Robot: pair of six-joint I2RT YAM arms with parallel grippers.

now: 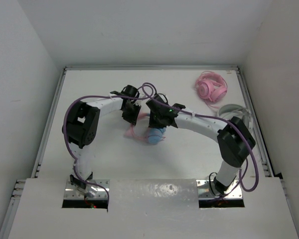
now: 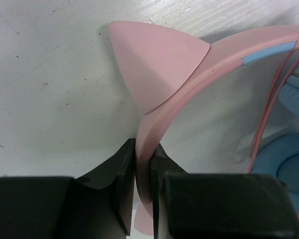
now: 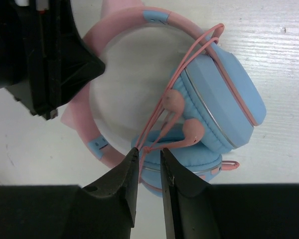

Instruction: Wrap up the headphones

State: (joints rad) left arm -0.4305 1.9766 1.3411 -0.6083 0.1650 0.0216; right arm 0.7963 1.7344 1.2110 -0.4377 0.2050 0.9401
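While the black fingers (image 2: 122, 174) of the left gripper (image 2: 143, 154) are clamping tight on the pink plastic headband (image 2: 214, 64) just beside its cat ear (image 2: 154, 64), the right gripper (image 3: 149, 157) is poising its jaws narrowly apart, the thin pink cable (image 3: 199, 50) running between the tips, seemingly unpinched. The blue-cupped over-ear headphones (image 1: 154, 134) are lying on the white table (image 1: 189, 159) between both arms. Several strands are already crossing the round ear cups (image 3: 224, 94), so wrapping is looking partly done; the loose tail is awaiting winding and tucking.
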